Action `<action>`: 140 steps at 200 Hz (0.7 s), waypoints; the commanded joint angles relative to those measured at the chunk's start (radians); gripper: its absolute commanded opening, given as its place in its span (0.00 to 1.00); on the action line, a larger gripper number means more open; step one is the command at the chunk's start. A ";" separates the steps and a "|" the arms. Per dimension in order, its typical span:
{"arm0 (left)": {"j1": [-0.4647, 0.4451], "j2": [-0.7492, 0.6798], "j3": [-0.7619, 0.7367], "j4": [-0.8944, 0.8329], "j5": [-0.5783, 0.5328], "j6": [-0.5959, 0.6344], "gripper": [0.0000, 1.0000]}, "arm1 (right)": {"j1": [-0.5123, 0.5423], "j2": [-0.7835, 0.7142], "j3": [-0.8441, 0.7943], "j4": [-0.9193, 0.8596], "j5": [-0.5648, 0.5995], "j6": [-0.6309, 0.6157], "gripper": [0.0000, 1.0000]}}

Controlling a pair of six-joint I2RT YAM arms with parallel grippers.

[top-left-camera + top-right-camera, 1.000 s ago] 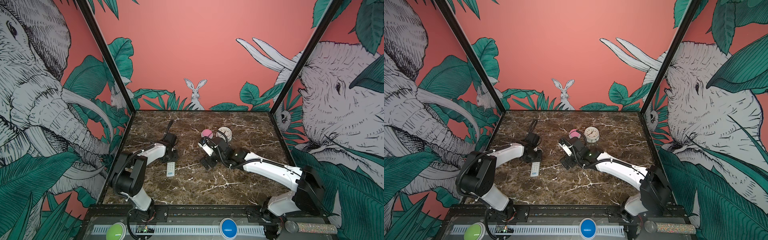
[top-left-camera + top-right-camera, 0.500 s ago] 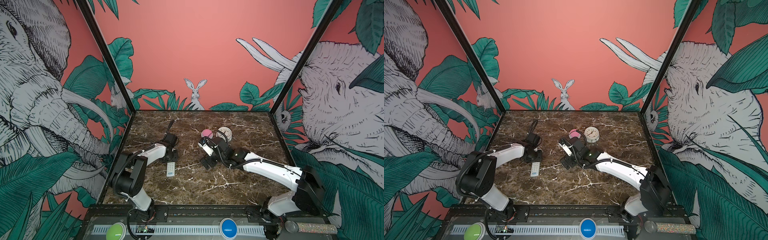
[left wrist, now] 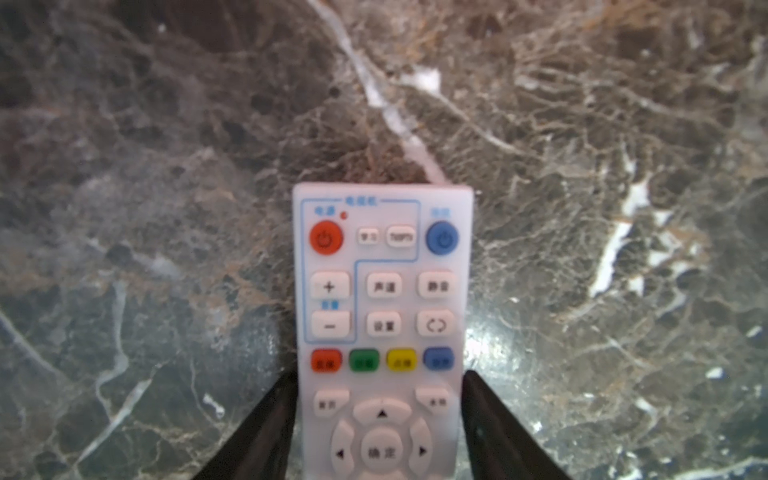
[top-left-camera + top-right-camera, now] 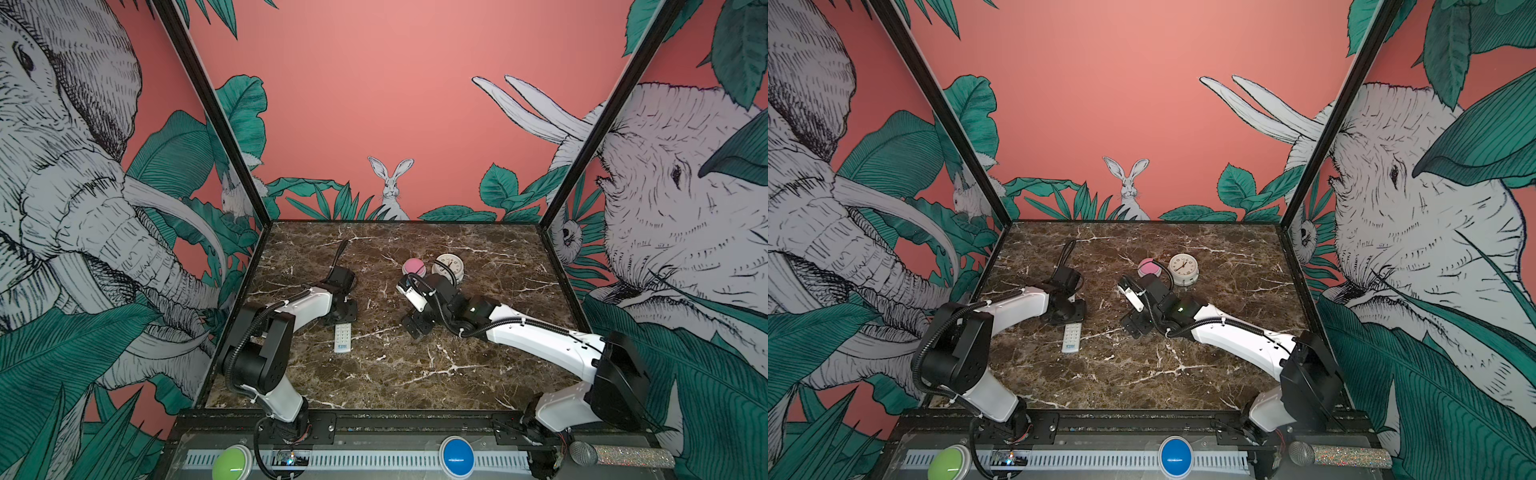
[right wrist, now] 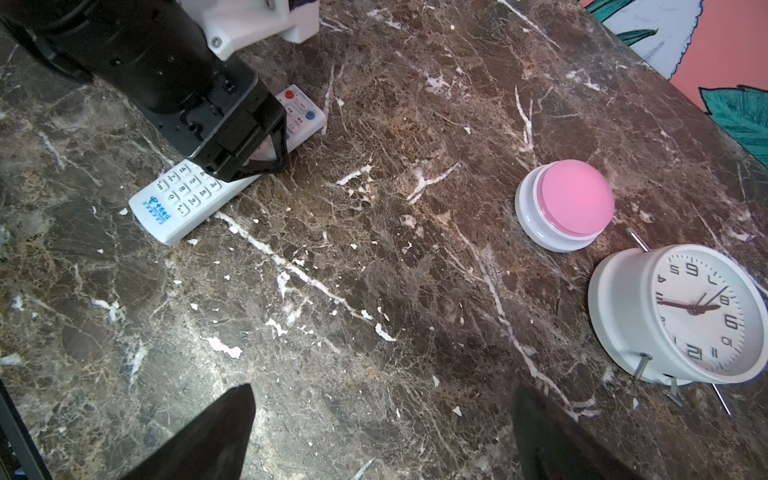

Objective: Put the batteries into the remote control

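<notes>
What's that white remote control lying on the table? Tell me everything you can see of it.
The remote control is a slim white rectangle, plastic-looking, lying flat, buttons up, on the marble table. From one end: round red and blue power buttons, white keys, a red-green-yellow-blue row, an arrow pad, number keys, a blue logo. The left claw straddles its middle, fingers at both long edges; whether they squeeze it is unclear.
</notes>
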 commanded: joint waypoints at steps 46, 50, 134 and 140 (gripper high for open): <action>0.000 -0.082 -0.030 -0.047 0.011 0.007 0.74 | 0.006 -0.059 -0.011 0.002 0.090 0.004 0.99; 0.001 -0.090 -0.031 -0.050 0.011 0.009 0.75 | 0.006 -0.061 -0.011 0.002 0.101 0.007 0.99; 0.004 -0.478 -0.175 0.008 -0.100 0.116 0.99 | -0.094 -0.188 -0.134 0.036 0.245 0.119 0.99; 0.003 -0.503 -0.181 0.006 -0.117 0.123 0.99 | -0.108 -0.210 -0.155 0.043 0.261 0.130 0.99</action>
